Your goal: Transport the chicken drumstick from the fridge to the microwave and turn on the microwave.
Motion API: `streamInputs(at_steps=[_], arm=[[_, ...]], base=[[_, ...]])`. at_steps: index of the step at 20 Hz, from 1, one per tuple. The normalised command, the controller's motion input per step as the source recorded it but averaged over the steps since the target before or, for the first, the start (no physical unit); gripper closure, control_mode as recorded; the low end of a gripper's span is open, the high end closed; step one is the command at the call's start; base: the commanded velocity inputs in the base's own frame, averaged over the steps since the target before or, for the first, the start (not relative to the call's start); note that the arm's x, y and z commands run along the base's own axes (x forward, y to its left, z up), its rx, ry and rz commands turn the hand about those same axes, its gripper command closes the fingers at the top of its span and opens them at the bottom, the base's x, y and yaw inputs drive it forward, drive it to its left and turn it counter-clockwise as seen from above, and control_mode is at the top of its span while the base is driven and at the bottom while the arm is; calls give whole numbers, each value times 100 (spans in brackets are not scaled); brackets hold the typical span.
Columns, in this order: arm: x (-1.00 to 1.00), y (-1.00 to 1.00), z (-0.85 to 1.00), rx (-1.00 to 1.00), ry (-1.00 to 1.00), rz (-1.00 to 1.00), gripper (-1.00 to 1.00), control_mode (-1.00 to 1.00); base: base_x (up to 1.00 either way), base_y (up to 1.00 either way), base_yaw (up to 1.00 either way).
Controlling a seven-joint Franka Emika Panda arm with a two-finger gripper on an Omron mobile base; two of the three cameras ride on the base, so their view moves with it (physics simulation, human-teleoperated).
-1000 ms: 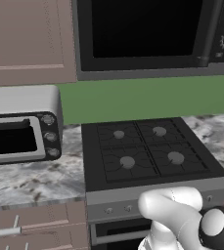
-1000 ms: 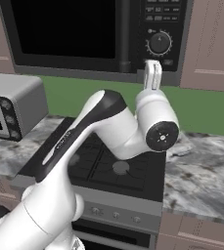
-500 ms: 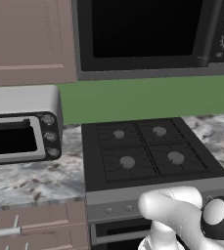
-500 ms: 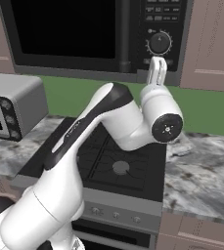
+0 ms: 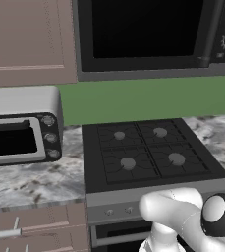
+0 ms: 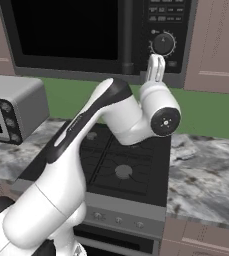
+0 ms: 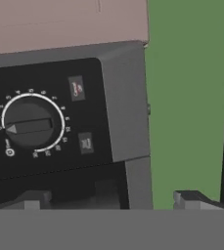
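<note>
The microwave (image 6: pixel 86 37) is mounted above the stove (image 6: pixel 121 160), its black glass door shut. The chicken drumstick cannot be made out behind the dark glass.

The jaws (image 6: pixel 156 67) point up at the lower right corner of the microwave, just below the round dial (image 6: pixel 163 44) on the control strip. Whether they touch the strip cannot be told. In the hand view the two fingertips (image 7: pixel 194 199) stand apart with nothing between them, one under the control strip and one under the green wall (image 7: pixel 191 97). The dial (image 7: pixel 31 126) shows there with its pointer aimed at the left of its scale, and two small buttons (image 7: pixel 85 142) sit beside it.

A silver toaster oven (image 5: pixel 20 125) stands on the marble surface (image 5: pixel 30 179) left of the stove.
</note>
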Motion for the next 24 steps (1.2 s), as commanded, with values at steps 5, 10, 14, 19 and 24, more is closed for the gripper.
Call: streamInputs(at_steps=[5, 10, 14, 19, 24], arm=[[17, 25, 0, 0, 0, 0, -100, -100], [26, 20, -2, 0, 0, 0, -100, -100], [34, 1, -4, 0, 0, 0, -100, -100], [31, -4, 0, 1, 0, 0, -100, -100], [29, -2, 0, 0, 0, 0, -100, -100]], base=[[0, 0, 0], [0, 0, 0], [0, 0, 0], [0, 0, 0], [0, 0, 0]])
